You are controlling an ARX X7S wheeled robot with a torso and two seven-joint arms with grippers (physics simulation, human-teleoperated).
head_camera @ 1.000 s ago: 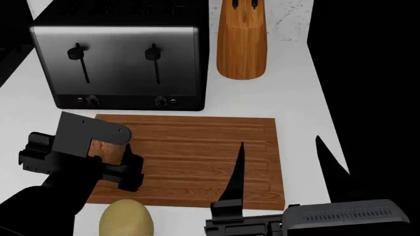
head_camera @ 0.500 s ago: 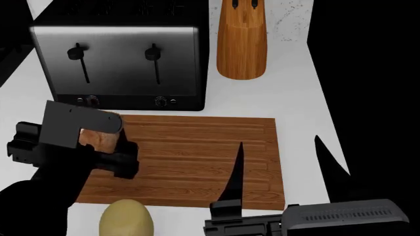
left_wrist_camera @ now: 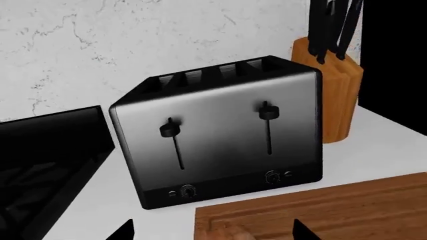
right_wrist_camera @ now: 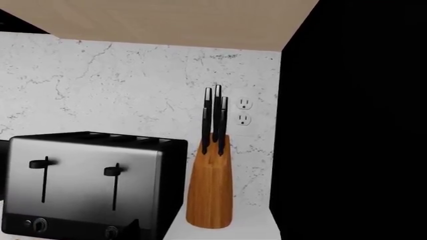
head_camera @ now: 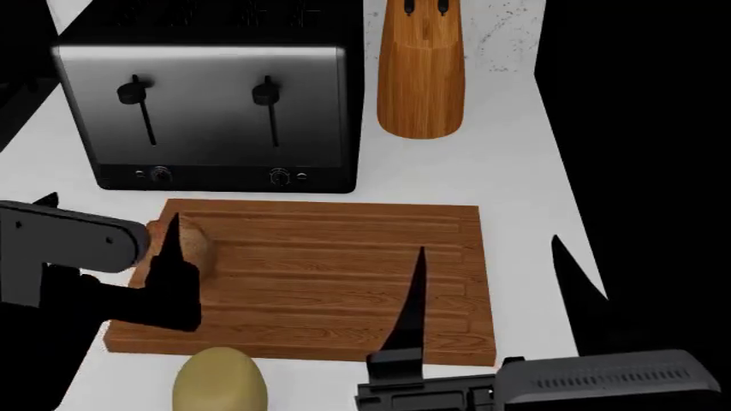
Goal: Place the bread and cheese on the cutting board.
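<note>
Left wrist view: a shiny silver four-slot toaster (left_wrist_camera: pixel 220 137) stands on the white worktop (left_wrist_camera: pixel 120 210), with two black levers on its front. A wooden knife block (left_wrist_camera: pixel 337 95) with black handles stands beside it, at the back by the marble wall. The cutting board (left_wrist_camera: pixel 327 215) lies just in front of the toaster. A small bit of the bread (left_wrist_camera: pixel 223 233) peeks in at the picture's edge, lying on the board. Two black tips of the left gripper (left_wrist_camera: pixel 213 231) show, one on each side of the bread and apart from it, so the jaws stand wide.

Head view: the cutting board (head_camera: pixel 331 274) lies in the middle of the worktop (head_camera: pixel 514 171). The toaster (head_camera: pixel 205 116) is at 11 o'clock from the board and the knife block (head_camera: pixel 420 73) at 1 o'clock. The bread (head_camera: pixel 192 244) sits on the board near its left edge, at 9 o'clock from the middle. The left gripper (head_camera: pixel 160 257) is right at the bread, and one dark finger (head_camera: pixel 174 265) hides part of it. The cheese (head_camera: pixel 221 381) stands on the worktop just off the board's near edge, at 7 o'clock. The right gripper (head_camera: pixel 491 282) hangs over the board's near right corner. Its two pointed fingers (head_camera: pixel 412 295) stand far apart with nothing between them.

Right wrist view: the toaster (right_wrist_camera: pixel 87 185), the knife block (right_wrist_camera: pixel 211 185) with five knives, the marble wall and a wall socket (right_wrist_camera: pixel 244 111) show. The dark tips of the right jaws just show at the bottom edge.
</note>
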